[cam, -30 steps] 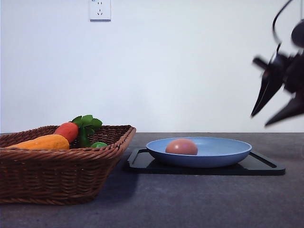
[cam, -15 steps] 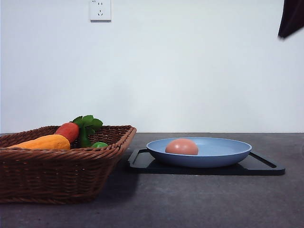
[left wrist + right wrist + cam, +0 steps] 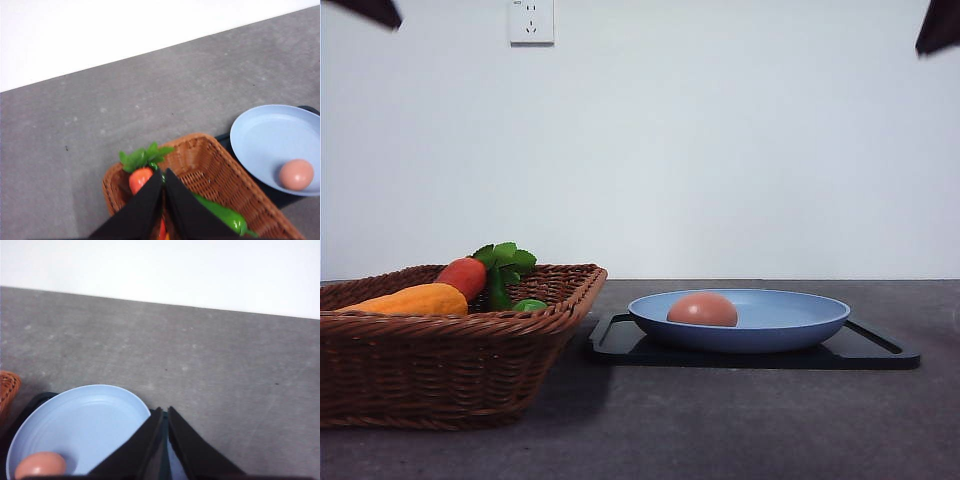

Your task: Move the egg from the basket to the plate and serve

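On the plate (image 3: 790, 318) lies the egg (image 3: 701, 310).

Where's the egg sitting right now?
In the front view the egg lies in the light-blue plate, left of its centre, on the side nearer the wicker basket. The plate sits on the black tray.

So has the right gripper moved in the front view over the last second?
Yes. The right gripper has risen from level with the white wall's middle to the picture's top right corner, far above the round light-blue plate.
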Motion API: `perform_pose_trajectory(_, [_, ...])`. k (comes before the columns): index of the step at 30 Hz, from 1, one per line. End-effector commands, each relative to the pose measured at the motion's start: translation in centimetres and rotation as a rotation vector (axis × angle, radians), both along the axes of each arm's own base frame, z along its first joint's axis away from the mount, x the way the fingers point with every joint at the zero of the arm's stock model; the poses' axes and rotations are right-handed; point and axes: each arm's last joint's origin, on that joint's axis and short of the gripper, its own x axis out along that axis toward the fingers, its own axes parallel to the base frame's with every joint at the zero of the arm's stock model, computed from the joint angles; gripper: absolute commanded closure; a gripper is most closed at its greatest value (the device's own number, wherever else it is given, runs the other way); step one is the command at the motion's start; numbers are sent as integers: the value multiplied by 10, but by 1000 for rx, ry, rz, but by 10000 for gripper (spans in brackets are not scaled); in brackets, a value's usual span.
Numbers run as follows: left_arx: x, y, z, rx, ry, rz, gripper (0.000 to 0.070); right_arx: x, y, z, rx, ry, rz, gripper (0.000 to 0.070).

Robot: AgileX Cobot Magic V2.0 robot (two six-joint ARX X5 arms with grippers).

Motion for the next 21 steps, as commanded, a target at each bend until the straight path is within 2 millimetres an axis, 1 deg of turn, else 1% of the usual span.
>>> perform_pose_trajectory(1, [-6,2,-12,-17,-24,0,700,0,2,-17,16,-36,5,700])
perform_pose_trajectory(4, [-15,6,-29,-11,0,1,700,-1,1,-37,31,-37,2,700])
perform_pose_trajectory(7, [-21,8,-39,28,87,1,700,-2,0,-46,2,14,1,700])
perform_pose_trajectory(11, [-21,8,-43,45,128,1,700,-3,0,-46,15,20,-3,700])
perform_pose_trajectory(21, [-21,8,-43,46,129,-2,700,-2,0,-43,33,-14,-3,700])
